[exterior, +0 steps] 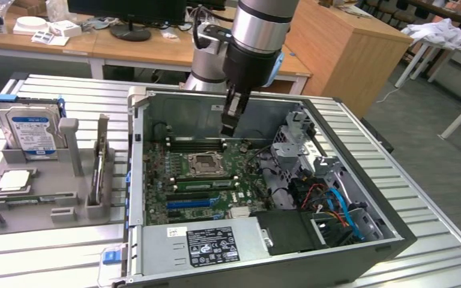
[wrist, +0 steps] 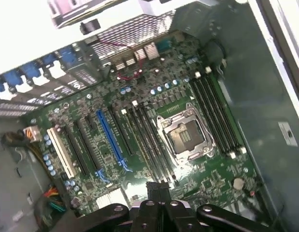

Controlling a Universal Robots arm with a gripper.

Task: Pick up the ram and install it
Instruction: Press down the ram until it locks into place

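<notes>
Now fingers (exterior: 228, 123) above motherboard (exterior: 206, 180).

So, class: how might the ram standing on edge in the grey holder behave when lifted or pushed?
The ram is a thin flat board, so probably stiff and light. Standing on its narrow edge, it would likely tip sideways once clear of the grey holder.

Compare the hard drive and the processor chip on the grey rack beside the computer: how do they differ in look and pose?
The hard drive stands upright in its slot; the processor chip lies flat. The hard drive is larger and rectangular; the processor chip is small and square. The hard drive carries a blue label; the processor chip has none. Both are silvery and sit on the grey rack.
</notes>
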